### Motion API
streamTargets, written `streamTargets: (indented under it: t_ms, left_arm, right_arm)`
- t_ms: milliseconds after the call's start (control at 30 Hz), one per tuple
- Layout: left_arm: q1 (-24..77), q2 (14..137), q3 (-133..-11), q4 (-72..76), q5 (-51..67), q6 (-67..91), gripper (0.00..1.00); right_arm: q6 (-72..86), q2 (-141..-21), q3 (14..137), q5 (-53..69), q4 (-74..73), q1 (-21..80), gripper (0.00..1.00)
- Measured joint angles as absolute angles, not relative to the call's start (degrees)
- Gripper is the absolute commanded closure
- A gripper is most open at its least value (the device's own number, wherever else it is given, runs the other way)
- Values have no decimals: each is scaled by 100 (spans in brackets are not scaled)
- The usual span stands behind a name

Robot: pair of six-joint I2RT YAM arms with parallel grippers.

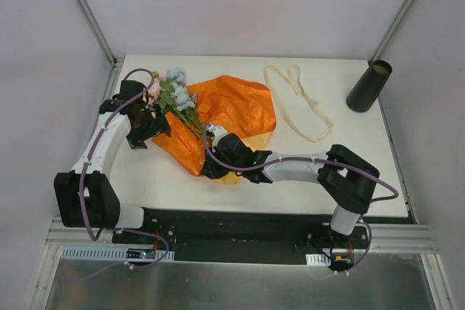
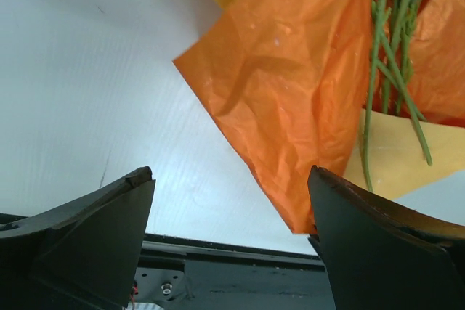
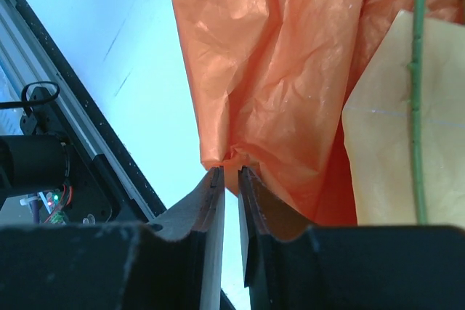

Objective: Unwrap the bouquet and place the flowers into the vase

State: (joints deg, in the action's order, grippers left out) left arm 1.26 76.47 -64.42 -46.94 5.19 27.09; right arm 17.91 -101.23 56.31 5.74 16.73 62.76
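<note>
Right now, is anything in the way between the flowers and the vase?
Only flat things: the orange paper spreads under the flowers, and the cream ribbon lies between them and the vase. Nothing tall stands there.

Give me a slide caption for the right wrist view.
Right tool pinching a fold of crinkly orange wrapping paper, a thin green flower stem at right.

White table (image 1: 182, 186): orange paper (image 1: 243, 107); cream ribbon (image 1: 305, 110); vase (image 1: 368, 86)
</note>
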Motion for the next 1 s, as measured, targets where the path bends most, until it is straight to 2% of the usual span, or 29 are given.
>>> streamTargets:
  t_ms: [133, 400, 600, 733, 867, 1000]
  left_arm:
    - [-143, 8106, -6567, -4512, 626, 2480, 9]
    - [-722, 8779, -6665, -4032, 1710, 1977, 9]
    - [-711, 9124, -6661, -3800, 2226, 1723, 17]
    - [-711, 9164, -6659, -3704, 2423, 1688, 33]
    - [-711, 9026, -6525, -3627, 2482, 1734, 62]
    - [-711, 8816, -6493, -3896, 2220, 1911, 82]
  right_arm:
    - [1640, -9924, 5614, 414, 1673, 6257, 79]
    - [1343, -9616, 5544, 40, 1625, 6097, 79]
    - [1284, -9614, 5544, 49, 1610, 5970, 79]
    - [1275, -9614, 5544, 110, 1612, 5961, 79]
    - [1273, -9574, 5505, 156, 1627, 5946, 79]
    - [1308, -9354, 5325, 158, 1649, 5898, 79]
